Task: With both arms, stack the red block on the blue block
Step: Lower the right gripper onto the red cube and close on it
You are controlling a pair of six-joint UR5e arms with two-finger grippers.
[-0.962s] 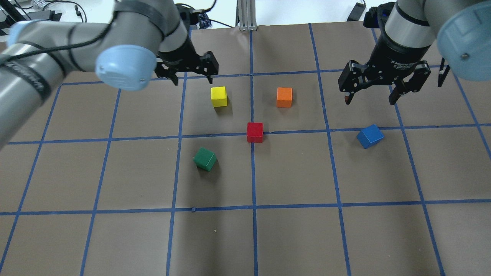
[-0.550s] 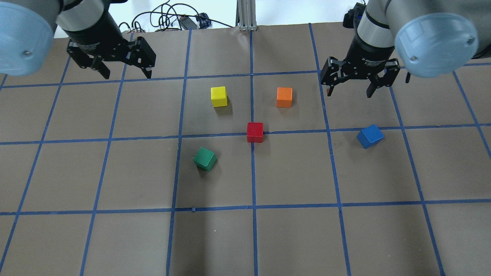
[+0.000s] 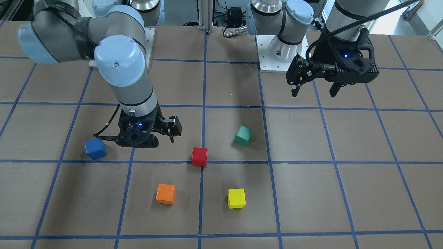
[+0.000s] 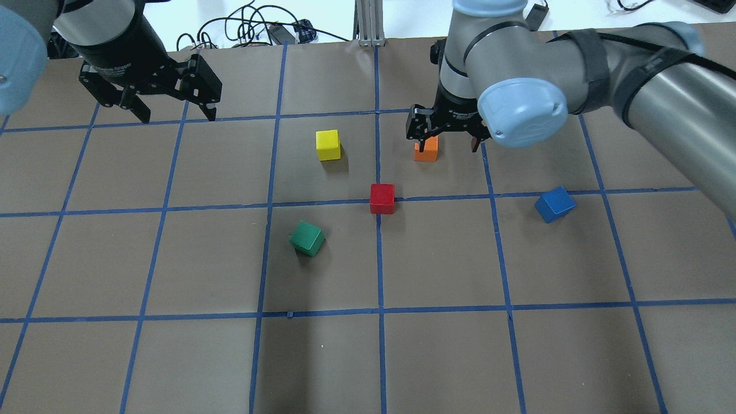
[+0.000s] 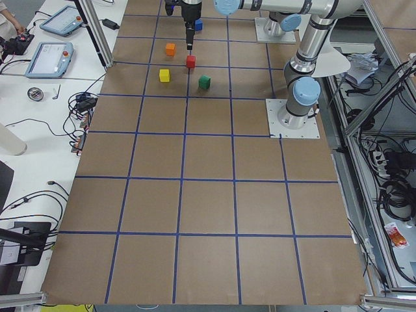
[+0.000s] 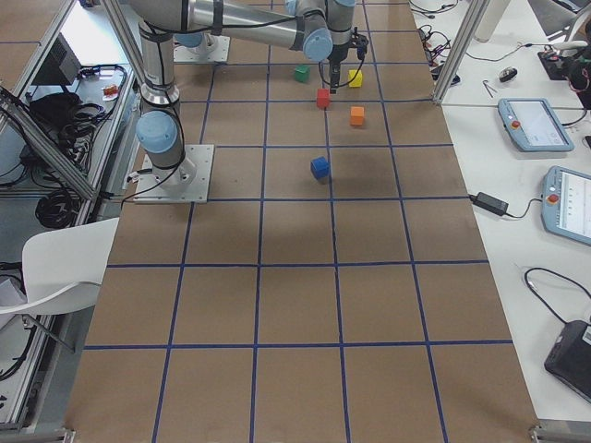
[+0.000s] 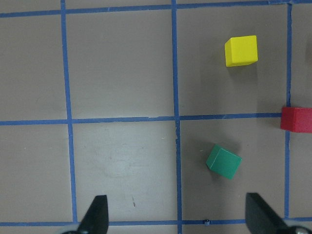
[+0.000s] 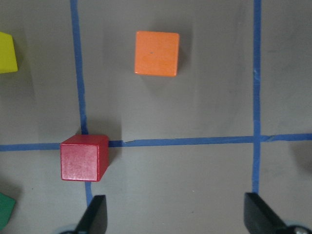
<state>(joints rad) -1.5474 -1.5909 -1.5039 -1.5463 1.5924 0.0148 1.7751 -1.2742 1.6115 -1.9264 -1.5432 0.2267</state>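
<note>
The fingers (image 8: 95, 217) of the right gripper (image 4: 448, 142) are spread wide and pointed straight down, and nothing is held between them. In the right wrist view only brown paper and blue tape are seen between the two tips, with the red block (image 8: 84, 157) at the lower left, just above one tip, and the orange block (image 8: 157, 53) in the upper middle. In the overhead view this gripper is seen above the middle of the frame, over the orange block, whose top edge is overlapped by one finger. From the vertical wrist, the right arm (image 4: 632, 69) is bent at a light-blue cap and carried off across the upper right to the right edge. The fingers (image 7: 95, 214) of the left gripper (image 4: 177, 115) are likewise held apart and empty, aimed down at bare table (image 4: 172, 345) in the upper left of the overhead view, with the green block (image 7: 223, 161) and yellow block (image 7: 241, 50) shown ahead of them in the left wrist view. Its wrist is raised steeply, and the left arm (image 4: 109, 29) is cut off by the upper left corner. The red block is set flat on a crossing of tape lines near the centre of the overhead view. The blue block (image 4: 555, 203) is placed right of centre, turned at an angle, just below a horizontal tape line and well apart from the red block. Neither block is touched by a gripper.
</note>
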